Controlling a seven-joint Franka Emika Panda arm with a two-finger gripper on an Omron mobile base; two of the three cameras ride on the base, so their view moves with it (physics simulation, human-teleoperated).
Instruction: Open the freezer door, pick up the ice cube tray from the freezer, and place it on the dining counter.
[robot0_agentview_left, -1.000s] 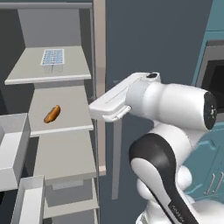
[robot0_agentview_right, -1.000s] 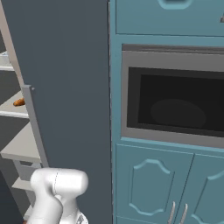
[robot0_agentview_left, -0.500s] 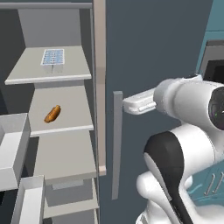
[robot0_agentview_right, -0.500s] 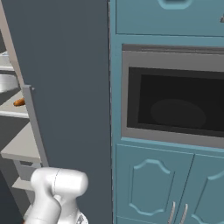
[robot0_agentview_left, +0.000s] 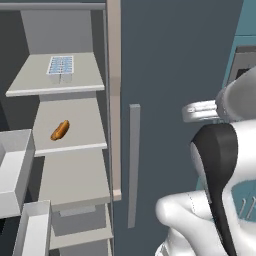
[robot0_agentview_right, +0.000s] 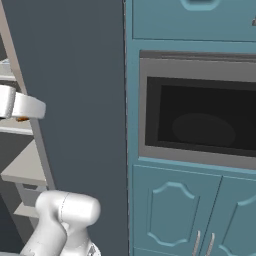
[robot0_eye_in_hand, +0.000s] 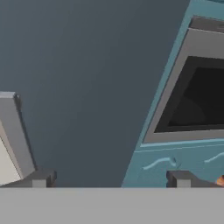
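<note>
1. From my remote seat, the left base view shows the freezer (robot0_agentview_left: 70, 150) standing open: light grey inner walls, stepped shelves, and pale bins jutting out at the lower left.
2. The ice cube tray (robot0_agentview_left: 60, 65) lies flat on the top shelf, a pale blue-grey rectangle with a grid of small cells, near the middle of the shelf.
3. One shelf down lies a small orange-brown food item (robot0_agentview_left: 60, 130) (I cannot tell what it is), apart from the tray.
4. To the right of the shelves is a plain slate-grey fridge door (robot0_agentview_left: 170, 75) with a grey vertical bar handle (robot0_agentview_left: 133, 165).
5. The white arm fills the lower right of that view, its hand lying across the slate door beside the handle, well apart from the tray.
6. In the hand view, the gripper (robot0_eye_in_hand: 109, 178) faces the slate-grey door; its two dark finger tips stand far apart at the bottom with nothing between them, so the pincer is spread wide and holds nothing.
7. The right base view shows a built-in oven (robot0_agentview_right: 200, 112) with a dark window, set in teal cabinets (robot0_agentview_right: 175, 210) right of the fridge.
</note>
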